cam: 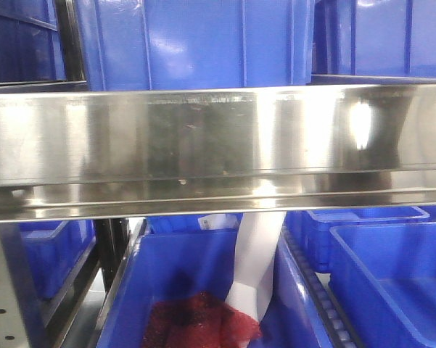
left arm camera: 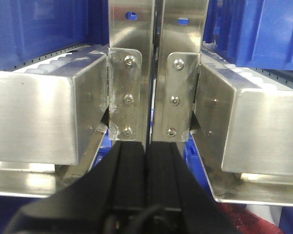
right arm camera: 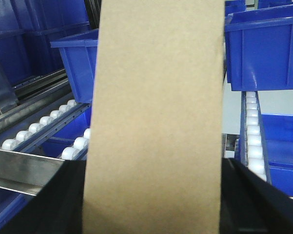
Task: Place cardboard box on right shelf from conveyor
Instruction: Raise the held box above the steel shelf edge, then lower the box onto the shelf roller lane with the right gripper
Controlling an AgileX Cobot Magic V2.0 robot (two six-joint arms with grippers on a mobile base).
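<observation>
Where the broad shiny stainless-steel shelf rail spans the front view, blue plastic bins crowd above and below. Left wrist: left gripper pressed together, close before steel brackets. Right wrist: right gripper pinches the upright tan cardboard box, ends cut off, before white rollers.

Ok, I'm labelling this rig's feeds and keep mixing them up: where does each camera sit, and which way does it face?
Exterior front-facing: looks head-on at the steel front rail of the right shelf, with blue bins above and below; no robot part shows.
Left wrist: behind the shut left claw, looking along it at bolted steel brackets.
Right wrist: behind the right claw, its view mostly filled by the gripped cardboard box.
Shared: both wrist views show roller tracks and blue bins.
</observation>
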